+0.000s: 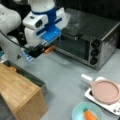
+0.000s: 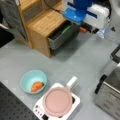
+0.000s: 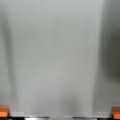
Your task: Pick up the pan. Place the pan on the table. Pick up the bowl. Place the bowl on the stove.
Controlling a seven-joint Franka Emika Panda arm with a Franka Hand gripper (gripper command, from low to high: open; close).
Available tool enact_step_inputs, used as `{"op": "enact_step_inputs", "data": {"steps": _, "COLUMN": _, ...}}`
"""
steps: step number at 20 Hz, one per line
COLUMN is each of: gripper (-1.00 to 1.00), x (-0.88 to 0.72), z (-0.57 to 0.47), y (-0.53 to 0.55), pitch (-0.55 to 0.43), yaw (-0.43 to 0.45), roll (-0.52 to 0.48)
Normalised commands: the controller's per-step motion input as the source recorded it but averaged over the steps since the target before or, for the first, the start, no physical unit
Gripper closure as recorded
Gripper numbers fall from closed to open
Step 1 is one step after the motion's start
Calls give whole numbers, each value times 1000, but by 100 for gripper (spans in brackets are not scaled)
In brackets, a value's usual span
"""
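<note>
Grey counter (image 1: 65, 75) lay bare beneath the gripper (image 1: 46, 50), jaws spread wide and holding nothing; pan (image 2: 58, 101) sat on stove (image 2: 75, 103).

- Table (image 1: 62, 75): flat matte grey.
- On it, both front views: stove (image 2: 75, 106), teal bowl (image 2: 28, 78), wooden drawer cabinet, steel toaster oven (image 1: 100, 32).
- Pan (image 2: 58, 101) on stove, not table.

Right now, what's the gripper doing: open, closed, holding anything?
Gripper: open and empty, raised over bare table near the toaster oven. The pan sits on the stove, untouched.
</note>
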Motion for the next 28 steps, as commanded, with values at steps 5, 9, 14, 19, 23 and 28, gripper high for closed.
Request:
{"op": "enact_step_inputs", "data": {"steps": 5, "gripper": -100, "x": 59, "z": -58, "y": 27, "pitch": 49, "yaw": 13, "roll": 44}}
{"op": "enact_step_inputs", "data": {"steps": 9, "gripper": -100, "x": 159, "z": -161, "y": 78, "pitch": 8, "yaw": -11, "roll": 90}}
{"op": "enact_step_inputs", "data": {"steps": 14, "gripper": -100, "x": 232, "z": -254, "y": 174, "pitch": -34, "yaw": -62, "roll": 78}}
{"op": "enact_step_inputs", "data": {"steps": 19, "gripper": -100, "x": 183, "z": -225, "y": 210, "pitch": -22, "yaw": -46, "roll": 67}}
{"op": "enact_step_inputs", "data": {"steps": 23, "gripper": -100, "x": 164, "z": -171, "y": 154, "pitch": 5, "yaw": 21, "roll": 116}}
{"op": "enact_step_inputs", "data": {"steps": 28, "gripper": -100, "x": 190, "z": -115, "y": 83, "pitch": -2, "yaw": 28, "roll": 135}}
